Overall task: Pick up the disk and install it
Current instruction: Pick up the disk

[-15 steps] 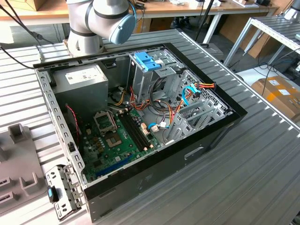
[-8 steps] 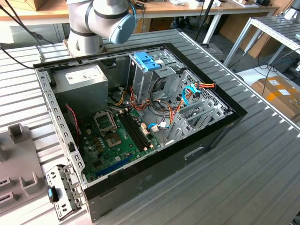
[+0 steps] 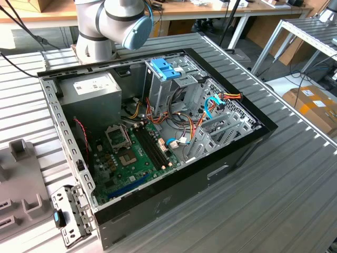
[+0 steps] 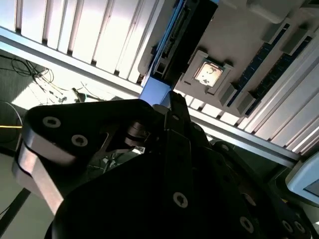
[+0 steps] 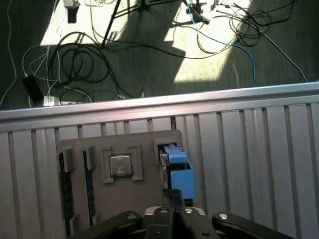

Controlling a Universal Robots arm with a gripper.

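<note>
Leftmost in the exterior view, a grey tray (image 3: pixel 21 174) lies on the ribbed table (image 3: pixel 274 190), with a loose metal bracket (image 3: pixel 71 213) just beside the case's near corner. Then comes the open case (image 3: pixel 174 190), lying flat, with the green board (image 3: pixel 126 158) on its floor. Further toward that view's right stands the grey cage, topped by a blue bracket (image 3: pixel 164 68). The arm (image 3: pixel 113 21) rises behind the case.

In the first wrist view a grey tray (image 5: pixel 149 144) on the slatted table holds memory sticks (image 5: pixel 62 184), a processor (image 5: pixel 120 165) and the disk (image 5: pixel 178 172). The disk stands on edge in its slot, the blue carrier end toward the gripper (image 5: pixel 172 199), which is still above that end. In the second wrist view the gripper (image 4: pixel 172 107) overlaps the blue end of the disk (image 4: pixel 155 92), with the processor (image 4: pixel 208 74) beyond. The gripper is shut, with nothing in it.
</note>
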